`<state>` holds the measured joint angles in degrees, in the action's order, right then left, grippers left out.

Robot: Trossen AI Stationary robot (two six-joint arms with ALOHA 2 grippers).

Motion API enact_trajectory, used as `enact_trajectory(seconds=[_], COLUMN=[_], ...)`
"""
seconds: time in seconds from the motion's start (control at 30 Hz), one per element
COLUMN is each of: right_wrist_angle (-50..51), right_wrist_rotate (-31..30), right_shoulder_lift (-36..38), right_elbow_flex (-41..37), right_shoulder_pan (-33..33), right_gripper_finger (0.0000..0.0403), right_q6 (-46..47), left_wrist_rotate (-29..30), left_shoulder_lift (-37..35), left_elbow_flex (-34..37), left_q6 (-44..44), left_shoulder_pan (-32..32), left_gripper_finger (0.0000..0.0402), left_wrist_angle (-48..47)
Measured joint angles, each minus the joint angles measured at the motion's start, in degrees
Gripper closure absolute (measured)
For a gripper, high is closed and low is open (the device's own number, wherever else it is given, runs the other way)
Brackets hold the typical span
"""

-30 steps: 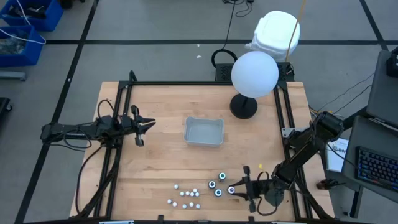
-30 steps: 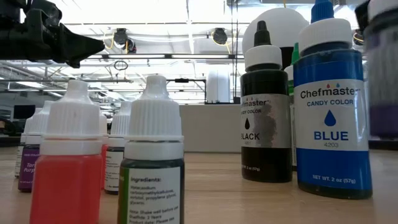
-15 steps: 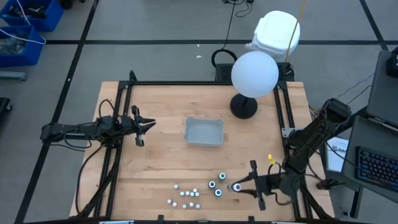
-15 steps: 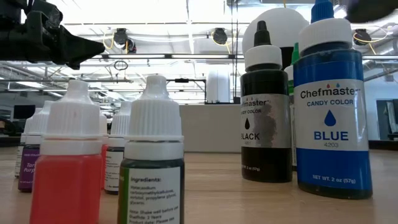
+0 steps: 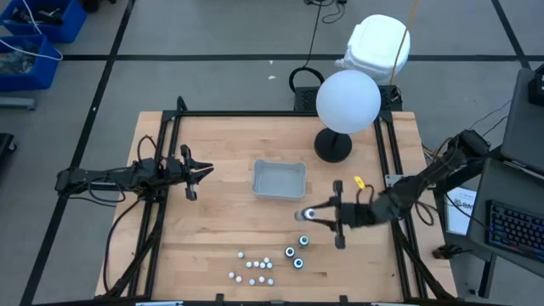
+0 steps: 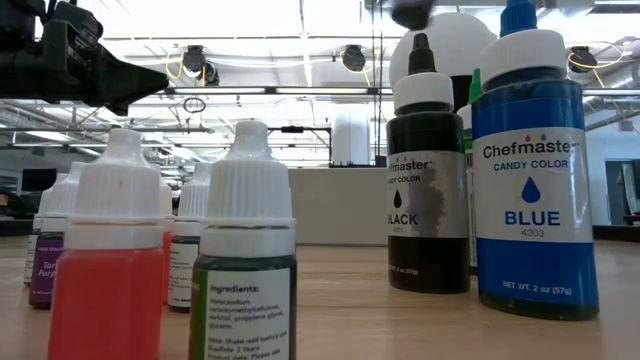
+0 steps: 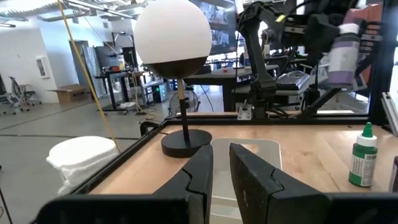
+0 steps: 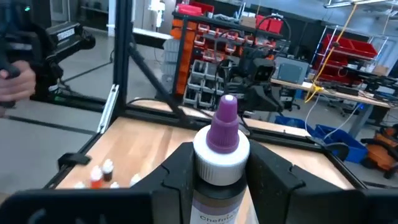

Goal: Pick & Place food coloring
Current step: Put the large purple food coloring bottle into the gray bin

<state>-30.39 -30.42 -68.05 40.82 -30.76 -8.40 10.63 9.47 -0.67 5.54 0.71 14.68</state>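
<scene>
Left gripper (image 5: 201, 172) waits at the left side of the light wooden table (image 5: 221, 229), fingers narrowly parted, holding nothing, pointing toward the shallow grey rectangular tray (image 5: 278, 179) at table centre; parked there, it leaves the working area free. Near edge, left of centre: a scatter of tiny white-capped dropper bottles (image 5: 252, 265), some red or orange, upright. Just right of them stand three small dark round bottles with white-ringed tops (image 5: 297, 252), black, green and blue by their labels in the low view. Right gripper (image 5: 311, 213) hangs near the tray's near-right corner, clamped on a purple-tipped, white-capped food coloring bottle (image 8: 222, 158), held upright between the fingers, presumably so that it lands standing in the tray. White globe lamp on black base (image 5: 347, 102) stands near the far edge, just right of centre.
</scene>
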Motion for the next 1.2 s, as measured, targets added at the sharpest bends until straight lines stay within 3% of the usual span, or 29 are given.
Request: enact_trajectory(seconds=[0.2,0.37,0.53,0.73,0.9,1.07,1.2], right_wrist_angle=[-2.7,-0.8,6.6,6.7,5.0,5.0,5.0], right_wrist_rotate=[10.8,17.2,16.5,14.0,14.6,21.6,20.1], right_shoulder_lift=[-2.4,-7.2,-15.0,-22.3,-26.0,-29.2,-31.4], right_elbow_flex=[0.4,5.4,15.4,23.9,25.1,25.1,25.1], right_shoulder_pan=[10.9,16.3,18.2,22.1,26.1,30.9,32.3], right_gripper_finger=[0.0297,0.0297,0.0297,0.0297,0.0297,0.0297,0.0297], right_q6=[-0.1,-0.6,-3.2,-5.3,-5.6,-0.4,0.0], left_wrist_rotate=[0.0,0.0,0.0,0.0,0.0,0.0,-0.1], left_shoulder_lift=[0.0,0.0,0.4,1.0,1.0,1.0,1.0], left_elbow_flex=[0.0,0.0,0.0,0.0,0.0,0.0,0.0], left_q6=[-2.6,-3.3,-3.6,-5.3,-6.3,-6.5,-7.2], left_shoulder_pan=[0.0,0.0,0.0,0.0,0.0,0.0,0.0], left_gripper_finger=[0.0339,0.0339,0.0339,0.0339,0.0339,0.0339,0.0339], left_wrist_angle=[-2.0,-3.2,-3.4,-3.5,-3.4,-3.5,-3.9])
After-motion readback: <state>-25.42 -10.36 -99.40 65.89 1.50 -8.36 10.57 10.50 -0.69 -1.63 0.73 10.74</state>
